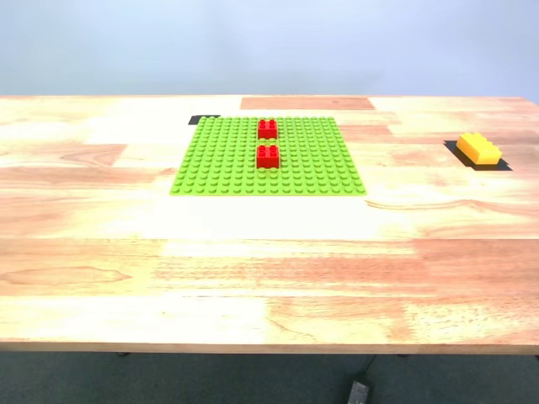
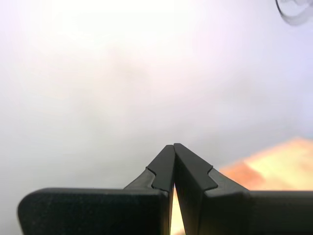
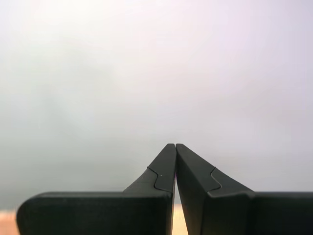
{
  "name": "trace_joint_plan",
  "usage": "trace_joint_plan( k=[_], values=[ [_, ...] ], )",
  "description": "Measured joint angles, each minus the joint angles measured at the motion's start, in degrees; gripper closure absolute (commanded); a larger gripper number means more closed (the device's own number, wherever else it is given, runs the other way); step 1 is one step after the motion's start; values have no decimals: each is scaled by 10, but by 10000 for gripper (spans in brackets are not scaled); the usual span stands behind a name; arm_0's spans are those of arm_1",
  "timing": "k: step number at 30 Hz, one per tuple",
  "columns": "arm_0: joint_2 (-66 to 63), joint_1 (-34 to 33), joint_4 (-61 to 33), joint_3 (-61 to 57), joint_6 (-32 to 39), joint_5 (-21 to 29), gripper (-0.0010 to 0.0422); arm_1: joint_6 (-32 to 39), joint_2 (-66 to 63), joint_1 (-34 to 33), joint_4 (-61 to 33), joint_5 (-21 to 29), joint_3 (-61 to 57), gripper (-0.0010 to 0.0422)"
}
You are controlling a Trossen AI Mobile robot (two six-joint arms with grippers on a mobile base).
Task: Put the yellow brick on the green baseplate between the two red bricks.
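As no writing shows, yellow brick unlabelled

You are looking at what seems a lab or test room: a bare wooden table is standing before a plain pale blue-grey wall, black tape marks are sitting on the tabletop as placement spots, and a cable is trailing on grey floor below.

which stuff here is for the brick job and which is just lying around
For the job: yellow brick, green baseplate, two red bricks.

Lying about: black mat under the yellow brick, black tab at the baseplate's far corner.
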Motion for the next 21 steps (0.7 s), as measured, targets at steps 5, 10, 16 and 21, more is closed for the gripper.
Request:
trace_joint_plan(
  k=[5, 10, 16, 21],
  values=[
    [-7, -2, -229, 83, 82, 45, 413, -2, 30, -1, -227, 3, 123, 412],
    [-10, -2, -372, 130, 132, 103, 412, -14, 87, -2, -397, 4, 242, 413],
    [-14, -2, -470, 164, 200, 127, 412, -50, 184, -11, -584, 3, 384, 412],
    [-20, -2, -485, 166, 206, 126, 413, -66, 268, -21, -711, 2, 484, 401]
  ],
)
